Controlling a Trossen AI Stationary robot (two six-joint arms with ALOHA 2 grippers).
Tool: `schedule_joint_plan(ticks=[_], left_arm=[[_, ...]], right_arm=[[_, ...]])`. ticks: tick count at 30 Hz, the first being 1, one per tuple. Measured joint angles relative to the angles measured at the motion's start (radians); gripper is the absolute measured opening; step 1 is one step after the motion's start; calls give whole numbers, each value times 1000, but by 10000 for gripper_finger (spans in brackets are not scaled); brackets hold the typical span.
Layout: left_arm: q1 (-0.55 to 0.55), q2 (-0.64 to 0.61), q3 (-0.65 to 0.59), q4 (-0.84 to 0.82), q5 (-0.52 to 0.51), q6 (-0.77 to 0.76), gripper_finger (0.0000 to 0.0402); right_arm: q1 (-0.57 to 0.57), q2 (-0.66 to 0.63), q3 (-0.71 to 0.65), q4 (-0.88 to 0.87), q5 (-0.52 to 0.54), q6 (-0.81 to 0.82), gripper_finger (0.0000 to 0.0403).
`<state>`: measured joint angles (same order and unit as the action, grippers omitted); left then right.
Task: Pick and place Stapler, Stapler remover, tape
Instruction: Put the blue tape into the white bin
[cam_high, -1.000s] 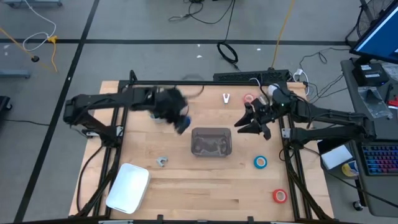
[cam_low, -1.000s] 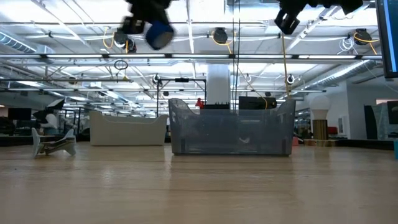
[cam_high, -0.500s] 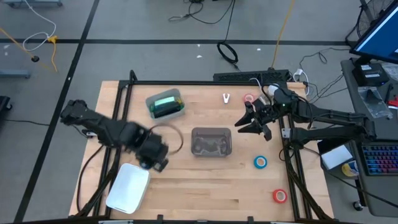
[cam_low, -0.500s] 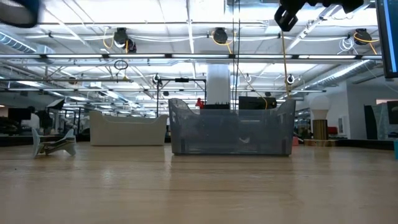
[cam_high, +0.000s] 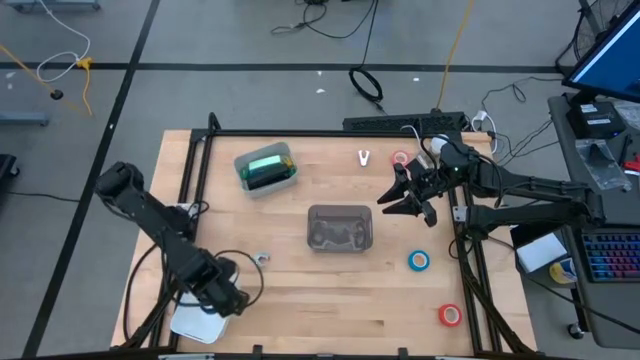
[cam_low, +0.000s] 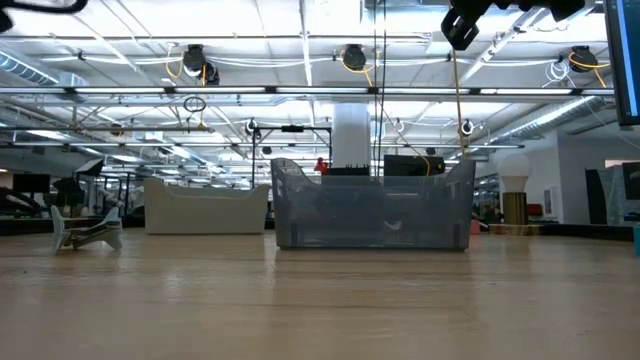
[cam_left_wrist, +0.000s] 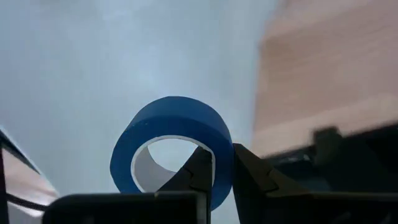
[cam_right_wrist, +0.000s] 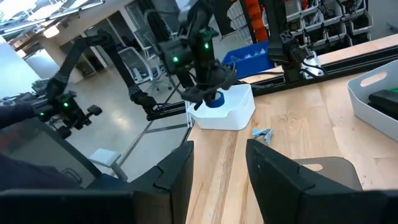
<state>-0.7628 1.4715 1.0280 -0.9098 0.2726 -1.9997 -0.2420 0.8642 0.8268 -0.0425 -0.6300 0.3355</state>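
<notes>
Wooden table (cam_high: 330, 290) under the arms carries bins and scattered tape rolls. Left gripper (cam_left_wrist: 214, 180) pinches the wall of a blue tape roll (cam_left_wrist: 171, 146), one finger (cam_left_wrist: 198, 177) inside the ring, one outside. It hangs over the white tray (cam_high: 190, 325) at the table's 7 o'clock corner. Step in hand: delivering tape to that tray. Next move likely calls for lowering and opening the fingers inside the tray rim.

Right gripper (cam_high: 402, 198) waits with its fingers parted at 2 o'clock, beside the grey bin (cam_high: 340, 228). Stapler (cam_high: 265, 168) lies in the pale bin (cam_high: 243, 176) at 11 o'clock. Loose rolls: blue (cam_high: 418, 261), red (cam_high: 449, 315).
</notes>
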Motion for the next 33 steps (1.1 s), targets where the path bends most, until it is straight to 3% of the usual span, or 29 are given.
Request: schedule_joint_plan(ticks=[6, 11, 19, 26, 33], left_arm=[[-42, 0, -115, 180, -25, -57, 33], [-39, 0, -155, 180, -46, -74, 33], [-38, 0, -156, 179, -227, -74, 33], [-37, 0, -156, 143, -250, -74, 34], [-37, 0, -156, 153, -253, -51, 102]], right_arm=[[0, 0, 0, 0, 0, 17, 141], [0, 0, 0, 0, 0, 32, 141], [0, 0, 0, 0, 2, 45, 141], [0, 0, 0, 1, 4, 45, 141], [0, 0, 1, 1, 5, 45, 141]])
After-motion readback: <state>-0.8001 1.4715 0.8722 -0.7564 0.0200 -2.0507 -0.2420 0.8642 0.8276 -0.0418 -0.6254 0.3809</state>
